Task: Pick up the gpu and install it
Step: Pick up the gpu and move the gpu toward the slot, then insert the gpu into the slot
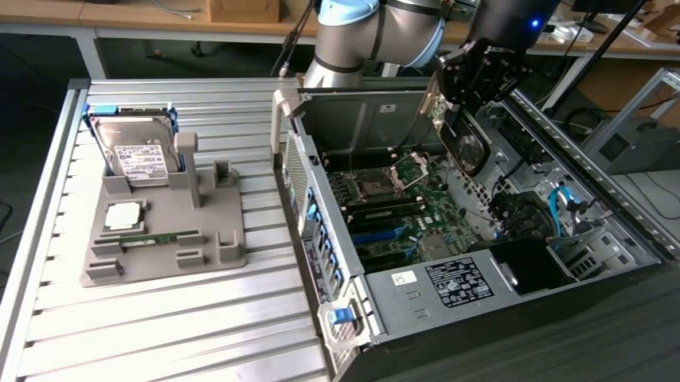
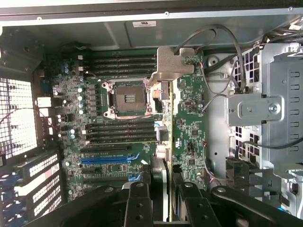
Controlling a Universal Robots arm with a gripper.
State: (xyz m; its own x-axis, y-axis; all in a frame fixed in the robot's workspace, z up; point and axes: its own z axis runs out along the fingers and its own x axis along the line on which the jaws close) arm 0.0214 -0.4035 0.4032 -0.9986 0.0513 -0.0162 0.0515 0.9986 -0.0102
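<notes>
My gripper (image 1: 475, 86) hangs over the open computer case (image 1: 318, 231), near its far side, shut on the gpu (image 1: 467, 147). The gpu is a thin dark card hanging on edge below the fingers, its pale metal bracket strip (image 1: 431, 103) at one end. In the wrist view I see the gpu (image 2: 164, 137) edge-on between my two black fingers (image 2: 138, 205), with its bracket (image 2: 173, 64) at the far end. It is held above the motherboard (image 2: 118, 137), beside the bare CPU socket (image 2: 129, 98). The blue expansion slot (image 2: 106, 159) lies to one side of the card.
On the exterior view's left, a grey holder (image 1: 159, 255) on the slatted table carries a silver hard drive (image 1: 135, 153), a green memory stick (image 1: 149, 237) and a small square chip (image 1: 123, 213). Cables (image 1: 563, 207) and a drive cage (image 2: 270, 109) crowd the case's right side.
</notes>
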